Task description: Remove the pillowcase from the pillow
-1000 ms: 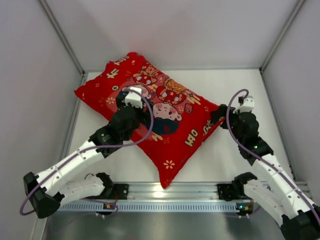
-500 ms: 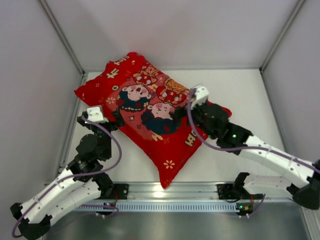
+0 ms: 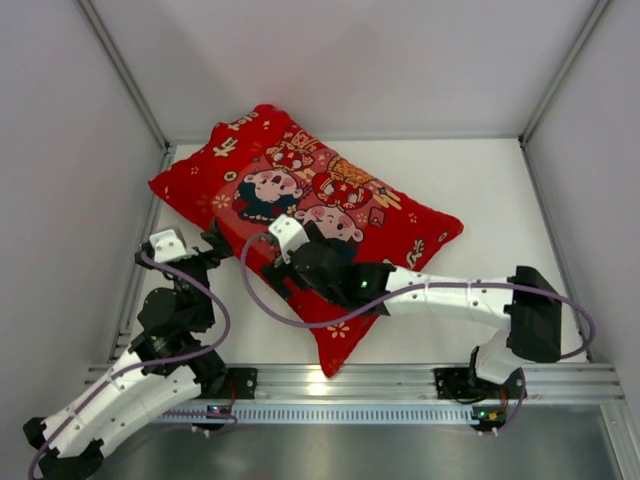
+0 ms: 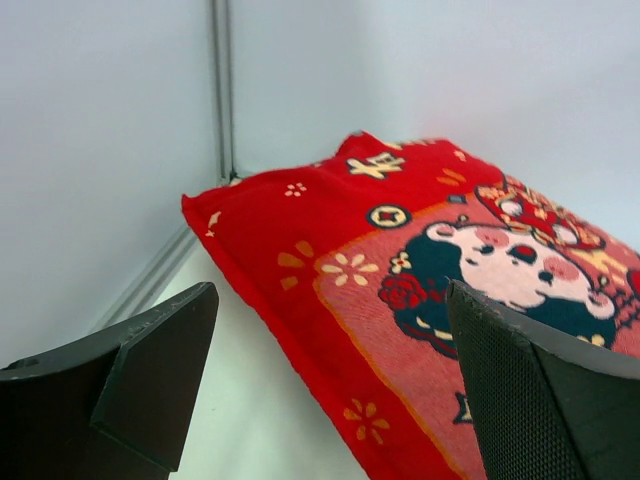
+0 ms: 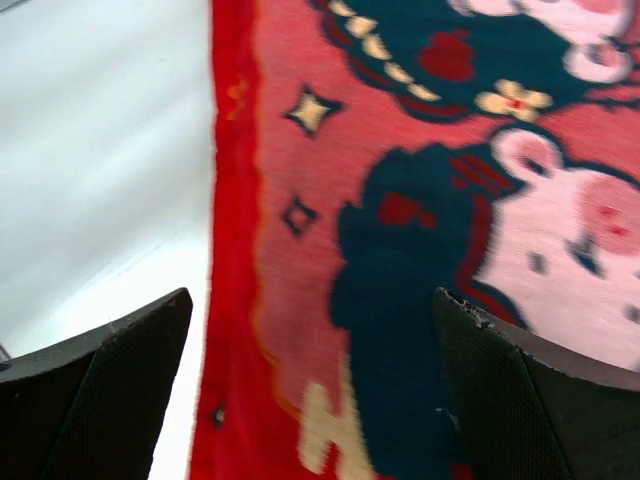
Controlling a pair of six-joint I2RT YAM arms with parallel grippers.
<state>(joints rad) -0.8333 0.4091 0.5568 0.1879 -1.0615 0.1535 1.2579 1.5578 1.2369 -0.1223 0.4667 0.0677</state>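
The pillowcase (image 3: pixel 405 228), bright red with cartoon children, lies diagonally across the table, filled out. The white pillow is hidden inside it. My left gripper (image 3: pixel 216 243) is open and empty, high over the table at the cover's near left edge, which runs between its fingers in the left wrist view (image 4: pixel 400 270). My right arm reaches across from the right. My right gripper (image 3: pixel 280 274) is open over the cover's near left border. In the right wrist view its fingers (image 5: pixel 130 360) straddle the red edge and printed panel (image 5: pixel 400 200), holding nothing.
White walls with metal corner posts (image 3: pixel 125 75) close in the table on the left, back and right. A metal rail (image 3: pixel 340 385) runs along the near edge. White tabletop (image 3: pixel 480 190) shows right of the pillowcase and by its left edge (image 4: pixel 250 400).
My right arm has swung from the table's right side across the pillowcase to its near left edge. My left arm has drawn back off the pillowcase to its left side.
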